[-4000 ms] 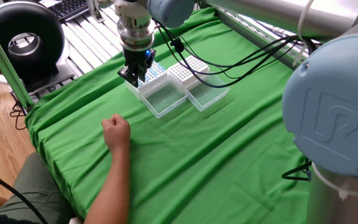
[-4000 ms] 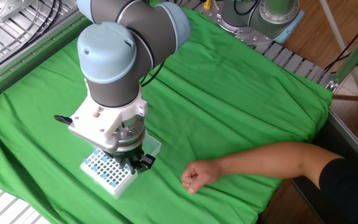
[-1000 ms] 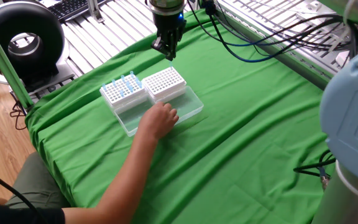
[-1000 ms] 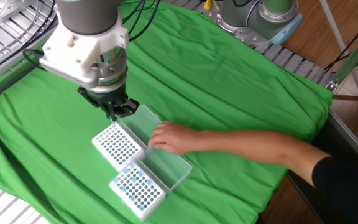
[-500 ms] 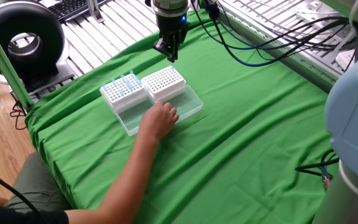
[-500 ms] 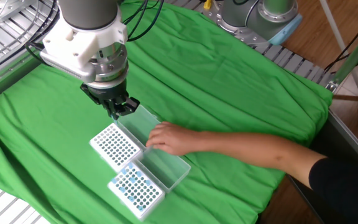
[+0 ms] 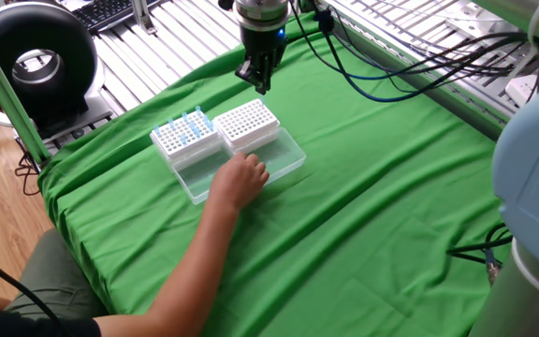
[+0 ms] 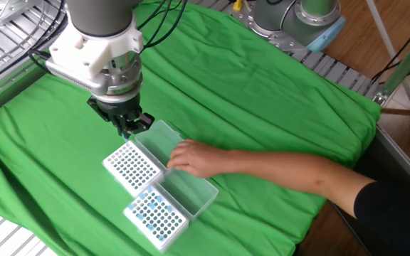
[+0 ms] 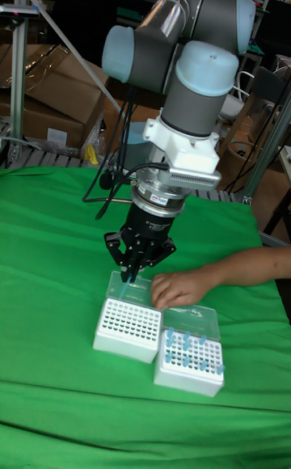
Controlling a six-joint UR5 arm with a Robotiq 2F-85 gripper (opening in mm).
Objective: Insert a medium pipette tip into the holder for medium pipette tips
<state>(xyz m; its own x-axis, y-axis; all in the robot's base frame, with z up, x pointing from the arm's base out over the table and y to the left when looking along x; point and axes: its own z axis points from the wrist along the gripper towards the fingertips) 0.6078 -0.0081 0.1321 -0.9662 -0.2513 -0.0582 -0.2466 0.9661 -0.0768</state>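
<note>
1. Gripper: points straight down above the far edge of the racks. Its fingers sit close together; they pinch a light blue tip.
2. Holder for medium pipette tips: a white rack with an empty hole grid, resting flat on the green cloth. Its clear lid is hinged open and lies flat beside it.
3. Second rack: touches the first side by side and carries several blue tips standing upright.
4. Person's hand: rests on the open lids.
5. No legible writing appears on either rack.
</note>
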